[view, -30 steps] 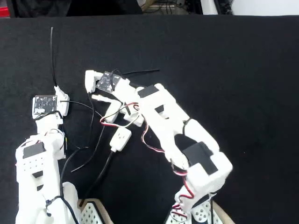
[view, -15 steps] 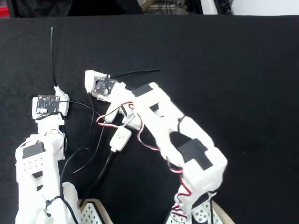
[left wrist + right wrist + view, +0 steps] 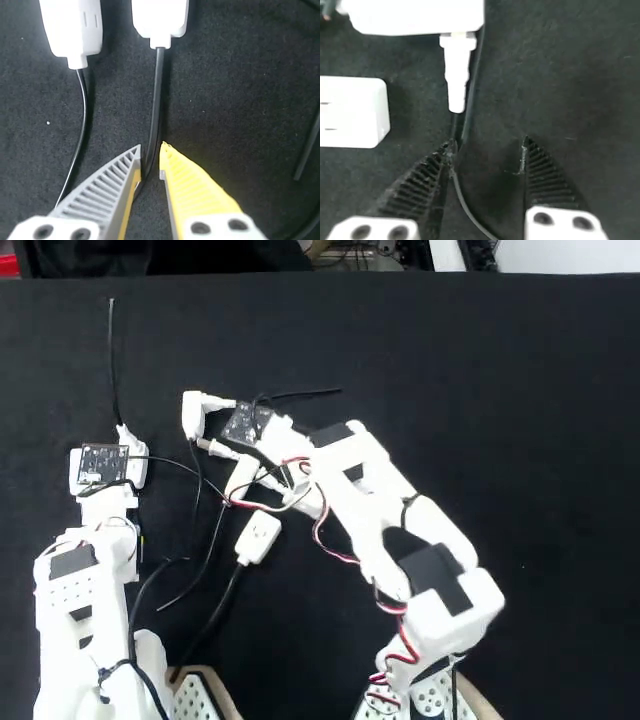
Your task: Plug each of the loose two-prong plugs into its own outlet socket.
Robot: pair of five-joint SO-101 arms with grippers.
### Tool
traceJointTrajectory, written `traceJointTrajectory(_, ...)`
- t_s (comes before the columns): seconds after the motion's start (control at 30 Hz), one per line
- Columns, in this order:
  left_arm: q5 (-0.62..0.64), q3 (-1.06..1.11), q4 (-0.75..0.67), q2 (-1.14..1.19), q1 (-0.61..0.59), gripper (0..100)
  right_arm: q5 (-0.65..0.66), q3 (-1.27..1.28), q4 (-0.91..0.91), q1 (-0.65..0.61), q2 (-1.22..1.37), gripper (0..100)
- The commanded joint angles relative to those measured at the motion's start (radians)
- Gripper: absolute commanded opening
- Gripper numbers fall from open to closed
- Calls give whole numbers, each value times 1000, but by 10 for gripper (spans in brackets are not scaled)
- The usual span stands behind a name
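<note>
Left claw point(image 3: 150, 148) pinching black cable point(image 3: 157, 100) | right claw point(image 3: 487, 143) agape | white connector point(image 3: 160, 17) cropped

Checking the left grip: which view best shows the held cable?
Left wrist view: the cable runs from a white plug into the left gripper, pinched. In the high view, the wrist covers that spot. The right wrist view faces elsewhere.
</note>
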Motion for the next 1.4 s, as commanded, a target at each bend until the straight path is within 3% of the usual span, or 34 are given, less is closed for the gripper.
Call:
traceJointTrajectory(0.0,-6,-4,-20,-14,-1,73,3,-88,23,15,39,191)
traceJointTrajectory(0.3,-6,-4,-20,-14,-1,73,11,-114,31,23,82,178)
traceJointTrajectory(0.5,-8,-4,-20,-14,-1,73,12,-186,124,68,81,10)
traceJointTrajectory(0.8,-8,-4,-20,-14,-1,73,60,-228,282,64,81,196)
traceJointTrajectory(0.97,-8,-4,-18,-14,-1,73,61,-228,241,69,90,141)
traceJointTrajectory(1.13,-8,-4,-17,-14,-1,73,100,-237,196,109,90,13)
traceJointTrajectory(1.37,-8,-4,-17,-14,-1,73,141,-263,204,152,105,11)
